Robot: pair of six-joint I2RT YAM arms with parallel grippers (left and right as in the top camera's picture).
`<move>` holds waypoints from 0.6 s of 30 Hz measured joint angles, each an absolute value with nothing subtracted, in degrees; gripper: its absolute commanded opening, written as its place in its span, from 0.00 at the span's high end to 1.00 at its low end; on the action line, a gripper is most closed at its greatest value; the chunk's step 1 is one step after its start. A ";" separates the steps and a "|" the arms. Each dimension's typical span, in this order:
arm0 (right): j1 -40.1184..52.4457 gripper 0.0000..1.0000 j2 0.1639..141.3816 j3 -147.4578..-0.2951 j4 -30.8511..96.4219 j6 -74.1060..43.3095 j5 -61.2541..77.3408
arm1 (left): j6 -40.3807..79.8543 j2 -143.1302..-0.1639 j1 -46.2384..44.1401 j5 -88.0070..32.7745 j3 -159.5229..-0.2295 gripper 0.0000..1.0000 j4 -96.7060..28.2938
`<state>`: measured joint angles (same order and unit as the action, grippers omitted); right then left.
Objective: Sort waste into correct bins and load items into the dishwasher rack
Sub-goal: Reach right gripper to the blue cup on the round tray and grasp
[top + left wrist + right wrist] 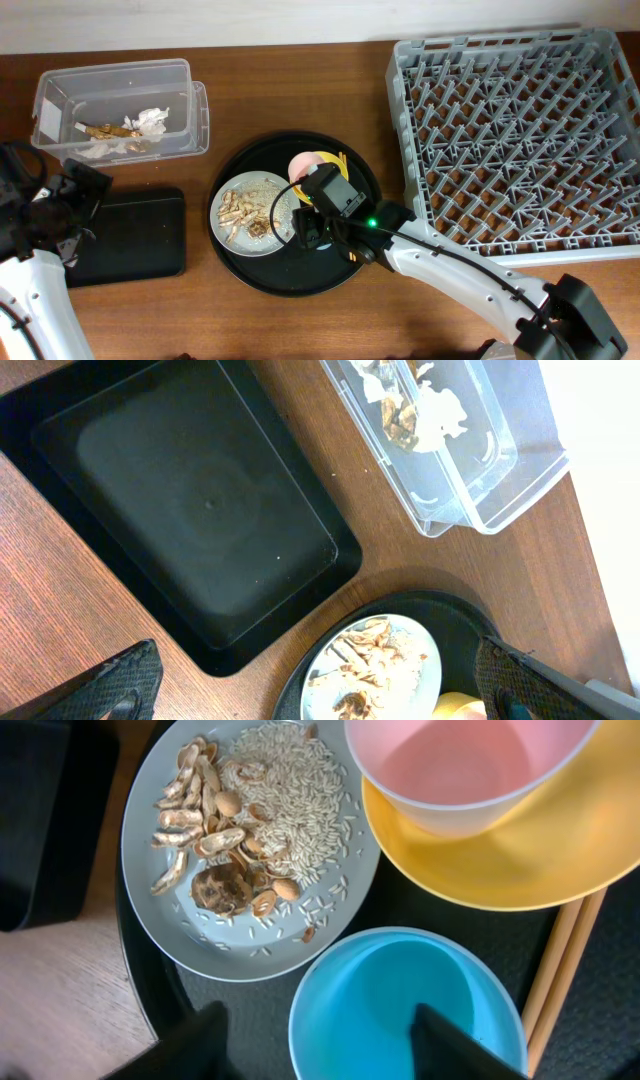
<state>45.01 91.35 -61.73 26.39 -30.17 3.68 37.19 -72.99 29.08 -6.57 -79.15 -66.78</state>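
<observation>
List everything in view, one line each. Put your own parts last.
dishwasher rack: one, grey, table's right side
clear tub: one, transparent, far left
napkins: count unclear, white, in the clear tub
stick scraps: several, brown, in the clear tub
shallow tray: one, black, near left
round tray: one, black, centre
plate: one, grey, on the round tray
food bits: many, beige, on the plate
yellow bowl: one, on the round tray
pink cup: one, inside the yellow bowl
blue cup: one, on the round tray
chopsticks: pair, wooden, beside the blue cup
table: one, brown wood
left pincer: black, open, above the shallow tray
right pincer: black, open, astride the blue cup's wall
</observation>
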 measured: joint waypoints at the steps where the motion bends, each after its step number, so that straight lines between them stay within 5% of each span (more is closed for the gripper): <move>1: 45.06 0.49 91.35 -61.73 26.59 -30.04 3.64 | 37.19 -72.99 29.08 -6.57 -79.15 0.01 -66.78; 12: 51.66 0.40 93.21 -61.98 26.65 -30.04 -3.53 | 37.19 -72.99 29.08 -6.57 -79.15 0.01 -66.78; 18: 52.07 0.57 96.07 -61.98 26.79 -30.37 -7.77 | 37.19 -72.99 29.08 -6.57 -79.15 0.01 -66.78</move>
